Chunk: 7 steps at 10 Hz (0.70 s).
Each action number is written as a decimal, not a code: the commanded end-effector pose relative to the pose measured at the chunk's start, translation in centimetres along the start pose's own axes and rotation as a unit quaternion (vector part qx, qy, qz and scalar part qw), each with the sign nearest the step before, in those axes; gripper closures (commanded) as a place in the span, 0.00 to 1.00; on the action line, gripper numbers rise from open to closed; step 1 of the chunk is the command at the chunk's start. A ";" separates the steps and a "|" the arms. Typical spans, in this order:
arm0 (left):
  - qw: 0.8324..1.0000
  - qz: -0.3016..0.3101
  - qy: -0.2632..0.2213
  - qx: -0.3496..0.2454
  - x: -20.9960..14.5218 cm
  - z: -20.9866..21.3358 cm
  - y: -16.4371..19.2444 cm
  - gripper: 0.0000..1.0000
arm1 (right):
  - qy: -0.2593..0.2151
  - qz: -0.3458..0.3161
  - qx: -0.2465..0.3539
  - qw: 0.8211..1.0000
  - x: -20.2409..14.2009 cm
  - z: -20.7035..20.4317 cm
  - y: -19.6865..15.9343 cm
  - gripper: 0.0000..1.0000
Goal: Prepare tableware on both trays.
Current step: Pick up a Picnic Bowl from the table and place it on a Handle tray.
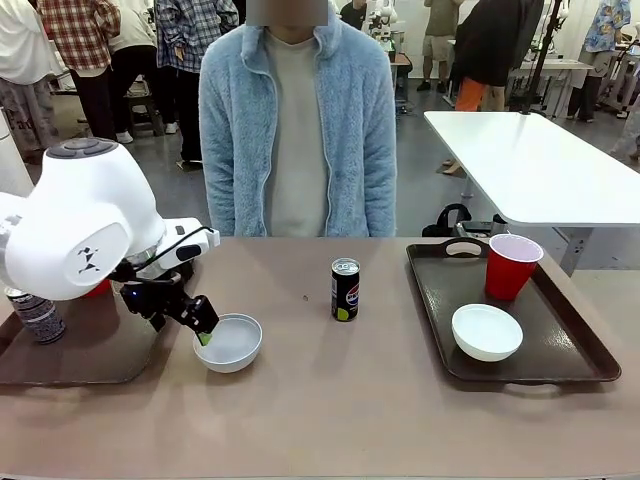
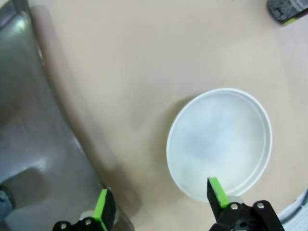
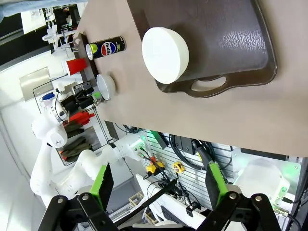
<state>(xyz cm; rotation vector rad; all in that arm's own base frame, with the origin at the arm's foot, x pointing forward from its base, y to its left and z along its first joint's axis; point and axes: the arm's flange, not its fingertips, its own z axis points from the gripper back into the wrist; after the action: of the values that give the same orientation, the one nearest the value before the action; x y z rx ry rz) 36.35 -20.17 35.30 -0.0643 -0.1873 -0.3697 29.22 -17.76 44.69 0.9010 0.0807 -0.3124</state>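
Note:
One white bowl (image 1: pixel 228 342) sits on the tan table beside the left tray (image 1: pixel 70 355). My left gripper (image 1: pixel 203 328) is open at its left rim. In the left wrist view one green finger (image 2: pixel 217 192) is inside the bowl (image 2: pixel 219 139) and the other finger (image 2: pixel 103 206) is outside it, near the tray's rim (image 2: pixel 33 120). That tray holds a dark can (image 1: pixel 38 316) and a red cup (image 1: pixel 97 289), mostly hidden by my arm. A second can (image 1: pixel 345 289) stands mid-table. The right tray (image 1: pixel 560 345) carries a red cup (image 1: pixel 512 265) and a white bowl (image 1: pixel 486 331). My right gripper (image 3: pixel 159 180) hangs open and empty away from that tray.
A person in a light blue fleece (image 1: pixel 297 130) stands at the far side of the table. A white table (image 1: pixel 530 160) stands behind at the right. Bare tabletop runs along the near edge between the trays.

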 end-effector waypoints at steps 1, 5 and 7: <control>0.999 0.012 -0.020 -0.023 -2.4 -1.4 -0.4 0.00 | 0.000 0.000 0.001 1.000 0.0 0.0 0.0 0.00; 1.000 0.014 -0.006 -0.019 -2.1 -2.0 -0.3 0.59 | 0.000 0.000 0.001 1.000 0.0 0.0 0.0 0.00; 1.000 0.012 -0.005 -0.023 -2.1 -1.7 -0.4 1.00 | 0.000 0.000 0.001 1.000 0.0 0.0 0.0 0.00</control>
<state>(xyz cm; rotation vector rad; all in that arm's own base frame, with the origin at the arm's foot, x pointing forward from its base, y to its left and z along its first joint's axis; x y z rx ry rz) 36.59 -20.74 33.71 -0.0858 -0.1773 -0.3632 29.22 -17.76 44.69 0.9009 0.0807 -0.3124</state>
